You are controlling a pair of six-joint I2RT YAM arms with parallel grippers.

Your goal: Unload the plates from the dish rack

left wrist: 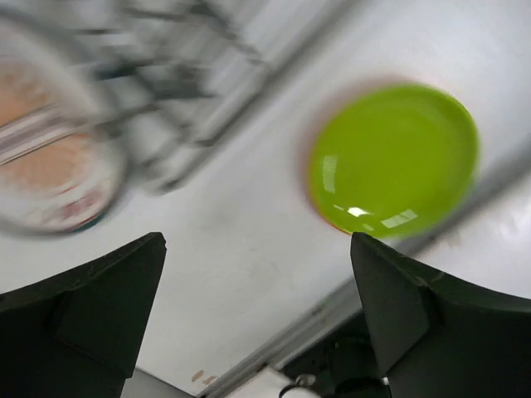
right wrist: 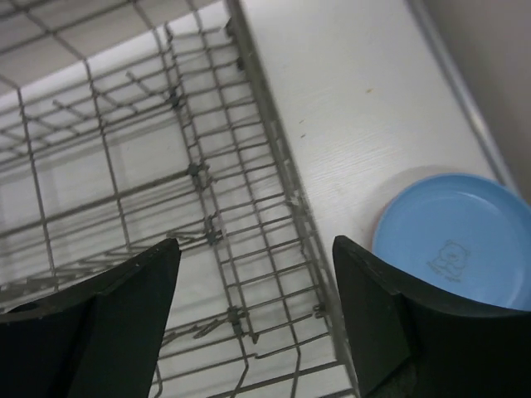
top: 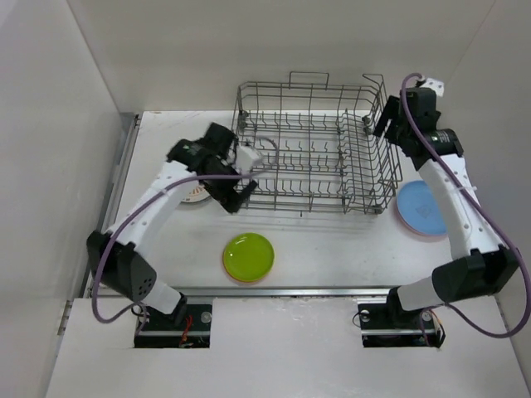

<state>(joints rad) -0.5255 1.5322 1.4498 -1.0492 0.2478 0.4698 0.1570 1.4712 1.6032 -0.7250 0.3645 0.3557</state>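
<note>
The grey wire dish rack (top: 315, 153) stands at the back middle of the table, and only bare wire and tines show inside it. A lime green plate (top: 248, 255) lies in front of it on an orange one. To the right, a light blue plate (top: 419, 207) rests on a pink one. A white patterned plate (top: 193, 196) with an orange centre lies left of the rack, partly under my left arm. My left gripper (top: 235, 196) hovers open and empty by the rack's front left corner. My right gripper (top: 384, 124) hangs open and empty over the rack's right wall.
White walls close in the table on the left, back and right. A metal rail runs along the table's front edge (top: 332, 290), with both arm bases just below it. The left wrist view is blurred by motion.
</note>
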